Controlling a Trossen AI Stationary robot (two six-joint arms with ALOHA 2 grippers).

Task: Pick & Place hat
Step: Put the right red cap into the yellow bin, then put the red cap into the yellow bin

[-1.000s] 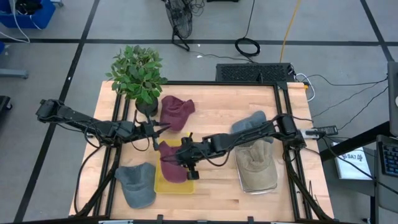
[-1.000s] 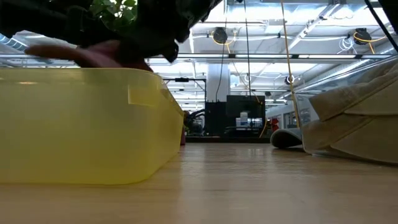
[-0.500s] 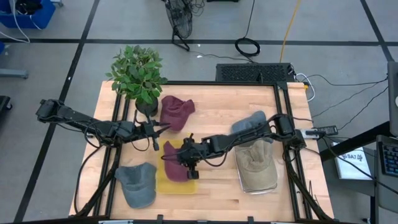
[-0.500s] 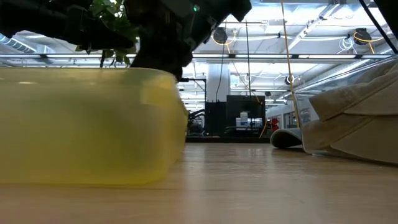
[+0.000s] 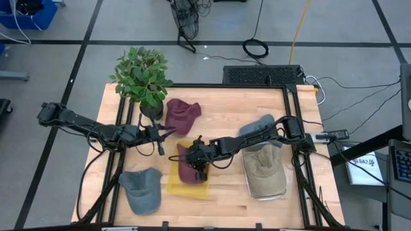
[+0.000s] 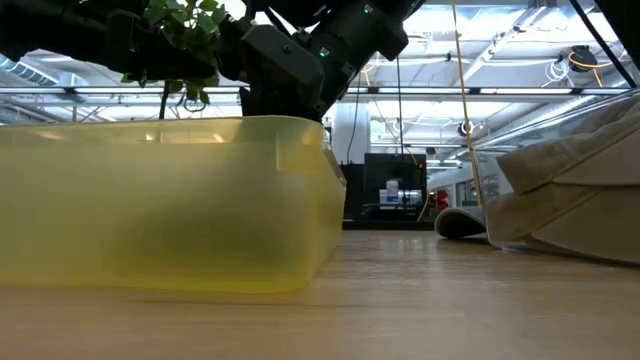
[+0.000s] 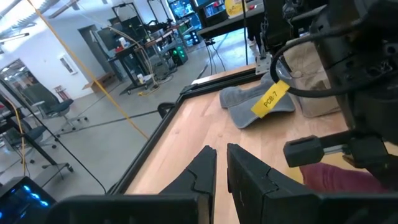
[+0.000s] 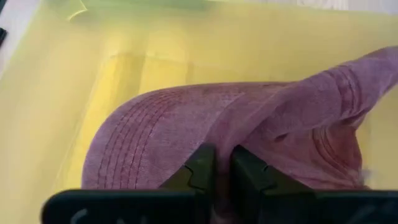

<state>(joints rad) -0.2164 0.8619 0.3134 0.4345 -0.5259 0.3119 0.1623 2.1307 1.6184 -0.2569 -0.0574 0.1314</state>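
A maroon hat (image 5: 188,168) lies inside a yellow tray (image 5: 174,187) near the table's middle; the right wrist view shows the hat's brim and crown (image 8: 155,130) on the tray floor (image 8: 124,62). My right gripper (image 8: 222,165) reaches down into the tray (image 6: 150,200) and is starting to open on the hat. My left gripper (image 7: 221,163) is slightly open and holds nothing; it hovers just left of the tray's far end (image 5: 166,135), between the two maroon hats. My right gripper has a raised fold of the maroon hat's cloth (image 8: 231,134) between its two fingers, at the crown close to the brim. It comes from above, slanting in from the table's right. The rest of the hat rests on the tray floor.
A second maroon hat (image 5: 181,115) lies beside a potted plant (image 5: 142,77) at the far left. A grey hat (image 5: 141,190) is at the near left, another grey hat (image 5: 258,128) at the right, and a tan hat (image 5: 264,172) near right (image 6: 570,190).
My right gripper has moved toward the table's right and lowered the maroon hat into the tray. The tray has slid toward the right with it and turned slightly. The hat, raised above the rim earlier, now lies inside.
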